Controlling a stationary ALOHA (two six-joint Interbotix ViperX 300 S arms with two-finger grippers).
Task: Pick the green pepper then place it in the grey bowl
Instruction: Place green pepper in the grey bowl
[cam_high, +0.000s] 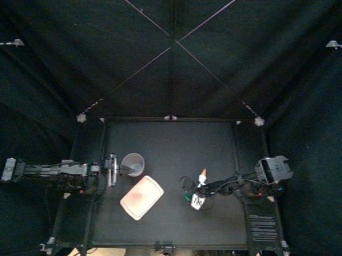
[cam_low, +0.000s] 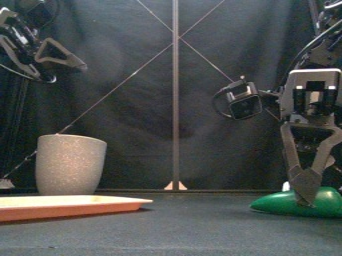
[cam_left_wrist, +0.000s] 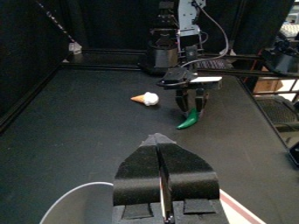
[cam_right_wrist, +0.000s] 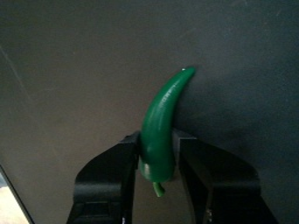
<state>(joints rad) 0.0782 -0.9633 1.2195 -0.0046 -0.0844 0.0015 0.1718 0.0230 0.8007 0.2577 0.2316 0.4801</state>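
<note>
Right gripper (cam_right_wrist: 160, 142) pinches green pepper (cam_right_wrist: 170, 101) lying on table (cam_right_wrist: 70, 70); left gripper (cam_left_wrist: 160, 143), jaws pressed together, hangs near grey cup (cam_low: 70, 163)

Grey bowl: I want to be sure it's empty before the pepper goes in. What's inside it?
Nothing shows above the grey bowl's rim, and the green pepper is on the table at the right gripper. The bowl's wall hides its bottom.
</note>
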